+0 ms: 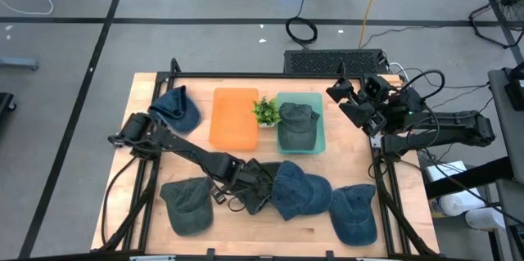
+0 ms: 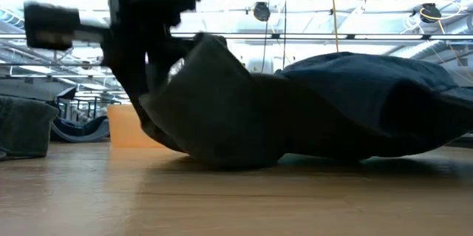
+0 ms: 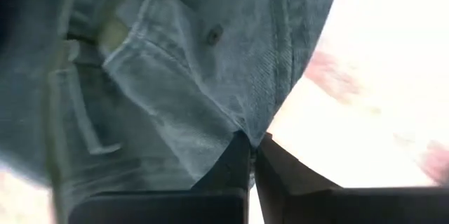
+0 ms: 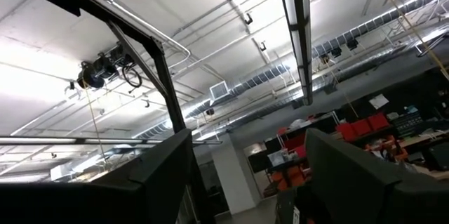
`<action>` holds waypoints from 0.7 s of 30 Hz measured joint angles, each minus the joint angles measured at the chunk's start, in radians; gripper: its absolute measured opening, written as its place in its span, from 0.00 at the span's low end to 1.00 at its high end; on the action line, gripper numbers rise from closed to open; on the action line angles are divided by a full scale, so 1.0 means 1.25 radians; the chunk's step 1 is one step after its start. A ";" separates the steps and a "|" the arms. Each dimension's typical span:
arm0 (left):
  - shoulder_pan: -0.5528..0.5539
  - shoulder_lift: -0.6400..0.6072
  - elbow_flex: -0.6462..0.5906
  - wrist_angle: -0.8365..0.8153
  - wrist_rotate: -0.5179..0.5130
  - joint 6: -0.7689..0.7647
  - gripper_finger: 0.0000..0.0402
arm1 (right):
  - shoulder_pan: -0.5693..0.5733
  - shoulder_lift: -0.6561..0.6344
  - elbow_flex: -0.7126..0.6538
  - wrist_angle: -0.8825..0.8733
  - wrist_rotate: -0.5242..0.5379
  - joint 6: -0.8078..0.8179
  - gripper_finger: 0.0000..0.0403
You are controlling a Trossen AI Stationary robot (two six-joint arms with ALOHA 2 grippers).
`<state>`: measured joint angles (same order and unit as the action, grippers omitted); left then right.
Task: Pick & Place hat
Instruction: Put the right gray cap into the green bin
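My left gripper (image 1: 260,193) is pinching the edge of a dark green hat (image 1: 299,191) at the near middle of the table (image 1: 246,236).

I am reaching my left arm across the wooden table, fingers (image 3: 235,164) clamped together on the fabric of the dark green hat. A green hat (image 1: 190,202) is lying just to its left, a blue cap (image 1: 356,212) to its right. Farther back, an orange tray (image 1: 233,118) is sitting beside a teal bin (image 1: 321,122) holding a hat (image 1: 297,124). My right gripper (image 1: 348,97) is waiting raised at the far right, jaws standing wide, holding nothing.
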<state>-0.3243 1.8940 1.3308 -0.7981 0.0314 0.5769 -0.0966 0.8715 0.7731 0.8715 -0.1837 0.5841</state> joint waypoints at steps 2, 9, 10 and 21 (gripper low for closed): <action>0.001 -0.026 0.000 -0.026 0.017 -0.021 0.01 | 0.000 0.000 0.000 0.000 0.000 -0.004 0.66; 0.007 -0.145 0.001 -0.077 0.034 -0.027 0.02 | 0.000 0.000 0.000 0.000 0.000 -0.034 0.66; 0.010 -0.159 0.001 -0.078 0.051 -0.033 0.01 | 0.000 0.000 0.000 0.000 0.000 -0.038 0.66; 0.015 -0.296 0.001 -0.102 0.101 -0.224 0.01 | 0.000 -0.022 0.000 0.006 0.000 -0.038 0.66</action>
<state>-0.3058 1.5243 1.3323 -0.9254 0.1577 0.2966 -0.0971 0.8444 0.7727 0.8784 -0.1835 0.5362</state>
